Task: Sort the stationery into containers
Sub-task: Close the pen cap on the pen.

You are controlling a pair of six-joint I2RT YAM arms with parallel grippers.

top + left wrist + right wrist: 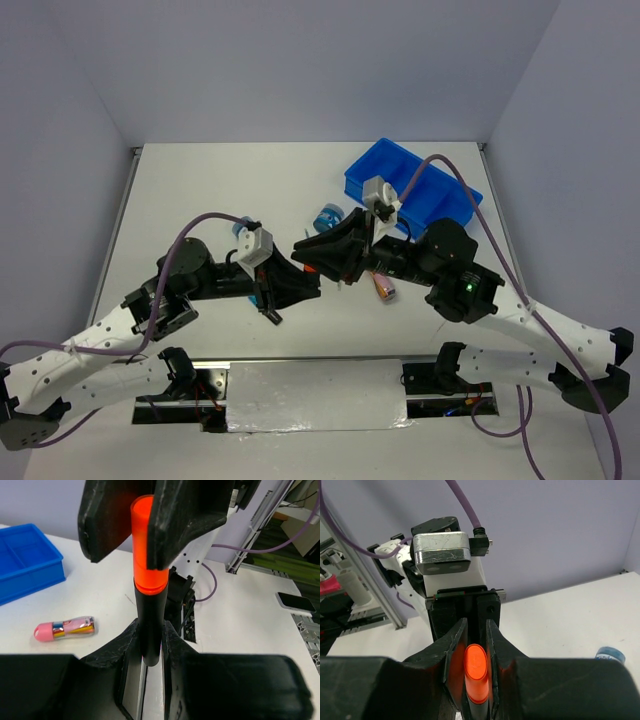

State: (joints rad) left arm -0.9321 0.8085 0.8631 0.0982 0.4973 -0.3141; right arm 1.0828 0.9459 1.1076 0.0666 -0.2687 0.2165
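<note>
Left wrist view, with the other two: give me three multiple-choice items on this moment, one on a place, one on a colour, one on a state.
1. Where does the pink-gold cylinder lie?
A inside a compartment
B on the table beside the blue tray
C between fingers

2. What colour is the cap of the held highlighter?
A blue
B pink
C orange

3. What grips the highlighter?
A one arm only
B both arms
C nothing

Key:
1 B, it lies on the white surface outside the tray's wall.
2 C, both wrist views show it orange.
3 B, the left gripper clamps the black body and the right gripper clamps the cap.
</note>
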